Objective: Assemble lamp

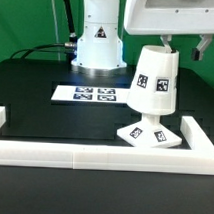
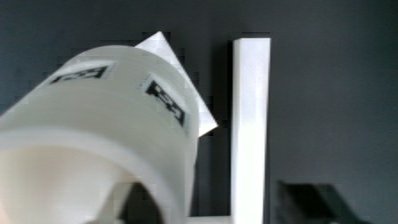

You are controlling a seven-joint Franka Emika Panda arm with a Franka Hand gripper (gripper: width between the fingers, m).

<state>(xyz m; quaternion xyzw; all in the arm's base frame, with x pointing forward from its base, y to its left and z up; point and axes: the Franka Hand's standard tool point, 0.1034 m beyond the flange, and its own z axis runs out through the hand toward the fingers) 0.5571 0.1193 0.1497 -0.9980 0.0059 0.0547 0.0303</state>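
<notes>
The tapered white shade [image 1: 155,79] stands upright over the blocky base [image 1: 152,137], near the front right rail. The bulb is hidden under the shade. My gripper [image 1: 185,45] straddles the rim of the shade's top on the exterior view's right. Its jaws are partly open and hold nothing. In the wrist view the shade [image 2: 107,120] fills the near side, one fingertip [image 2: 160,205] overlaps its wall, and the other fingertip [image 2: 313,200] is well apart from it. My gripper [image 2: 235,205] is open. A corner of the base [image 2: 160,42] peeks out behind the shade.
A white rail [image 1: 53,151] borders the black table's front and sides, and it shows beside the shade in the wrist view [image 2: 249,120]. The marker board [image 1: 93,94] lies mid-table. The robot's pedestal [image 1: 97,40] stands at the back.
</notes>
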